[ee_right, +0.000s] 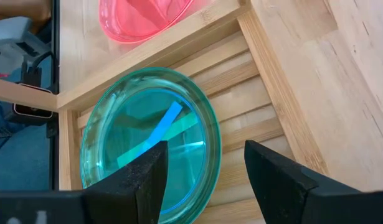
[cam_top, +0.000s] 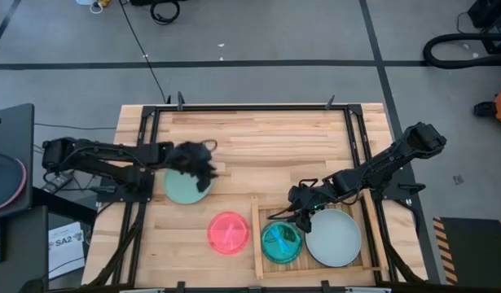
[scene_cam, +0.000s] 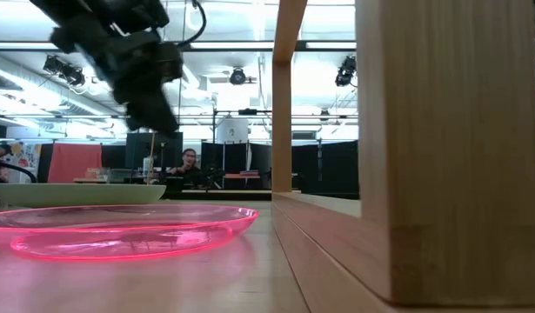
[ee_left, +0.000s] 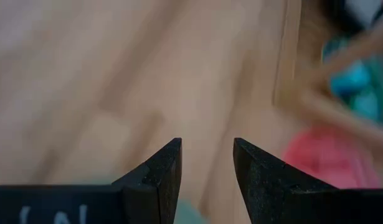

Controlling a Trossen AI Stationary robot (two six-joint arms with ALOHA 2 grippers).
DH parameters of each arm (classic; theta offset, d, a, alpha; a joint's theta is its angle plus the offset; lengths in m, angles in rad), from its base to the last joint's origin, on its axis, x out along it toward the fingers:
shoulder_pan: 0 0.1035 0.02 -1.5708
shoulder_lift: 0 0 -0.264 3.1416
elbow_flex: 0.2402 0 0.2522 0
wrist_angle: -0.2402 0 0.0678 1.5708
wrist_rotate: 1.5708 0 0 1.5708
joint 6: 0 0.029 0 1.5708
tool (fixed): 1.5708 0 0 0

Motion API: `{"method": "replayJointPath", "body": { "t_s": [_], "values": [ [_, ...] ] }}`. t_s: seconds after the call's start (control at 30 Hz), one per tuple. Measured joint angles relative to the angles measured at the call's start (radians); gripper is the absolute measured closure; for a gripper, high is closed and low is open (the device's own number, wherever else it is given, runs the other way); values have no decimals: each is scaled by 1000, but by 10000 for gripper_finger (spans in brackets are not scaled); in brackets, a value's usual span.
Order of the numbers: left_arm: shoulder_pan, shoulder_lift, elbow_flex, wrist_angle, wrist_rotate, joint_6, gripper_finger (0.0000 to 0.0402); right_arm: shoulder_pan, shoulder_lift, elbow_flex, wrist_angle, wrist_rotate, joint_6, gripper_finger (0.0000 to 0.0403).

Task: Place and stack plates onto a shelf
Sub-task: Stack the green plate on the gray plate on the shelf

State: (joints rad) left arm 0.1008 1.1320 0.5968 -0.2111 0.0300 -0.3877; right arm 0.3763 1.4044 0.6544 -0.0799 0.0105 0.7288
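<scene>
Looking down, only the high view shows the pale plate (cam_top: 334,237) beside the cyan plate (cam_top: 280,242) on the shelf (cam_top: 256,244). Right gripper (cam_top: 297,213), fingers apart and empty, hovers over the cyan plate; left gripper (cam_top: 203,169), likewise apart, is above the mint plate (cam_top: 183,189).

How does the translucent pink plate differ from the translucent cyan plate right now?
The translucent pink plate lies on the bare plank tabletop, outside the slatted wooden shelf; the translucent cyan plate sits inside the shelf, beside the pale whitish plate. The right gripper hovers open over the cyan plate; no gripper is over the pink one. Both are round, see-through and similar in size.
</scene>
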Motion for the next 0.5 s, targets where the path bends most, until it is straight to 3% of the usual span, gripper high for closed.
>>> {"method": "replayJointPath", "body": {
  "t_s": [0.5],
  "values": [
    [-333,0,0,-314,-2,-230,251,0,0,0,0,0,0,187]
  ]
}}
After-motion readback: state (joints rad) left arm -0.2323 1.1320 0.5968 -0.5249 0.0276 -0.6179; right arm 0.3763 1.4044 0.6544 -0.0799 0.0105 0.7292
